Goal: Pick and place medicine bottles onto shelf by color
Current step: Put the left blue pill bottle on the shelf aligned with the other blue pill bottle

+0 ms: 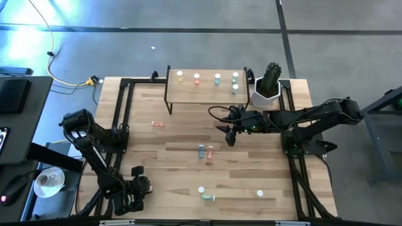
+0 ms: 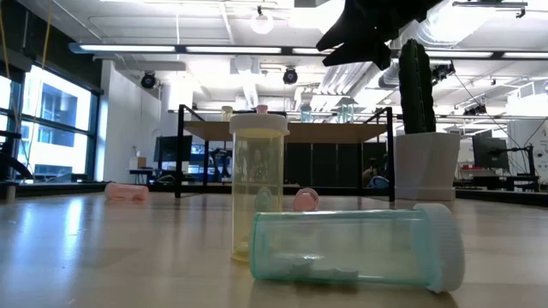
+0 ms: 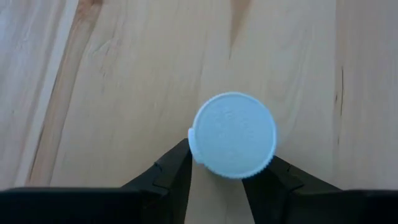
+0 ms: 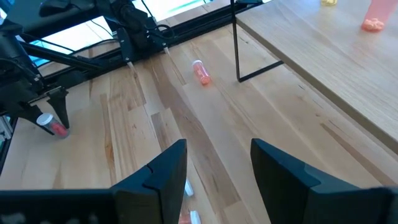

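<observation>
The left gripper, at the lower left of the high view, has its fingers against both sides of an upright pink bottle, white cap toward the wrist camera; whether the grip is fully clamped cannot be told.

The right gripper hangs at centre frame with jaws apart, holding nothing.

The shelf, upper centre, carries a row of upright bottles.

In the low view, a green bottle lies with its long axis horizontal, cap right, small pieces inside, probably pills. A yellow bottle stands just behind it.
</observation>
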### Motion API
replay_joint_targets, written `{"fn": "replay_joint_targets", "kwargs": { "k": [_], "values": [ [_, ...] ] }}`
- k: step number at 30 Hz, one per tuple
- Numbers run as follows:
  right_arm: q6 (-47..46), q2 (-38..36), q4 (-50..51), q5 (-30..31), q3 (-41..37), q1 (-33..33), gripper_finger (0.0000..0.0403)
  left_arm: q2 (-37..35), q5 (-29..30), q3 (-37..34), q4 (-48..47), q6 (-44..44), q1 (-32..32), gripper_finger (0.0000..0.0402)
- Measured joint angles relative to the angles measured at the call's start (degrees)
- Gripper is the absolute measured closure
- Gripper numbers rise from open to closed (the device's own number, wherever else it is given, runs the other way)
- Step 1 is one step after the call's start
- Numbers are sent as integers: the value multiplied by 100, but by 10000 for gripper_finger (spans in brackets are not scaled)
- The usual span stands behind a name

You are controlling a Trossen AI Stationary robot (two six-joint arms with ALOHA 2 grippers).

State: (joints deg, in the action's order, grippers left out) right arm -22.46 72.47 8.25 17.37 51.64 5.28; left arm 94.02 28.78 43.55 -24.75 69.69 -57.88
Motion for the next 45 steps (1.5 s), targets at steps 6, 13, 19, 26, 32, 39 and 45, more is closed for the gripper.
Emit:
{"fn": "replay_joint_targets", "kwargs": {
  "k": [6, 13, 19, 26, 32, 39, 45],
  "values": [
    [-2, 0, -7, 0, 0, 0, 233, 0, 90, 0, 4, -24, 4, 292],
    [-2, 0, -7, 0, 0, 0, 233, 0, 364, 0, 72, -26, 3, 293],
    [-2, 0, -7, 0, 0, 0, 233, 0, 487, 0, 76, -90, 2, 293],
    [-3, 0, -36, -3, 0, 2, 233, 0, 496, 0, 72, -91, 18, 306],
    [-5, 0, -125, -446, 0, 23, 233, -64, 401, 0, 70, -178, 257, 309],
    [187, 0, -389, -692, 0, 383, 233, -502, 84, 2, -12, -946, 843, 308],
    [505, 0, -698, -694, 0, 652, 233, -1016, -385, 2, -393, -2006, 1612, 307]
  ]
}}
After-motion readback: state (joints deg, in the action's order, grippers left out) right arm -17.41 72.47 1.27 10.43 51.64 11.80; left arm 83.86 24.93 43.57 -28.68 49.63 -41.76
